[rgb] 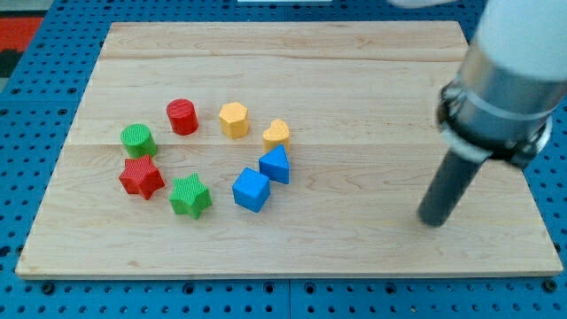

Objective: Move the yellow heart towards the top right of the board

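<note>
A wooden board (292, 66) lies on a blue pegboard surface (27, 133), seen from above and slightly in front. Nearest the view's bottom, on the view's right, my tip (433, 220) rests on bare wood, well apart from every block; the arm carries no claw, only this dark rod, so nothing is gripped or held. Left of centre, eight small blocks form a loose ring. Along its lower edge sit a green star (190, 196), a blue cube (251, 190) and a red star (142, 177). Just above the cube is a blue block (275, 164), probably a triangular prism, though its shape is hard to read at this size. Touching or almost touching its upper edge is the yellow heart (276, 134), the block to be moved, at the ring's right side. Further back are a green cylinder (138, 139), a yellow hexagon-like block (234, 120) and a red cylinder (182, 116). The step in hand looks like the approach: the heart seems not yet contacted. Since the goal is the board's top right, the next move calls for bringing my tip round to the heart's lower-left side, which is crowded by the blue blocks, then pushing up and to the right without dragging neighbours along.
</note>
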